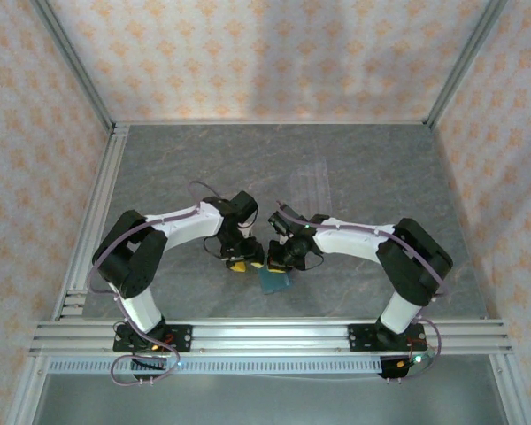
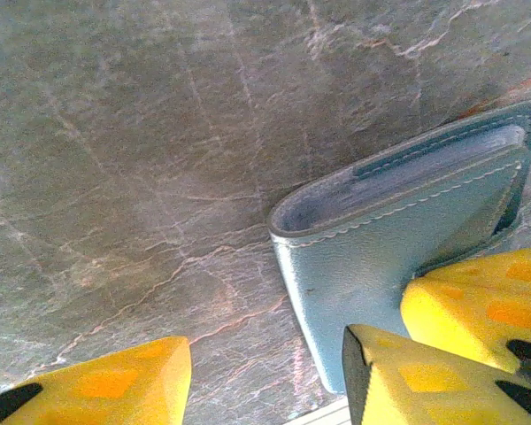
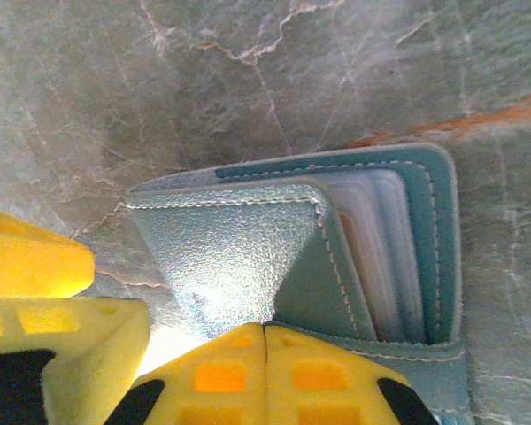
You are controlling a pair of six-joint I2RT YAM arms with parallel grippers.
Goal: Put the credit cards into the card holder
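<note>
Where right jaws pinch, card holder (image 3: 239, 257) (contents indistinct)

Both your arms fold inward, wrists tipped down. Left tool (image 1: 240, 263) is half open, right tool (image 1: 275, 262) is pinched on the card holder (image 3: 239, 257) flap.

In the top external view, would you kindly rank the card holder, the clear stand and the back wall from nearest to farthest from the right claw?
1. card holder, right at the right claw, on its near side.
2. clear stand, on the table beyond the claw.
3. back wall, farthest, behind the table.
</note>
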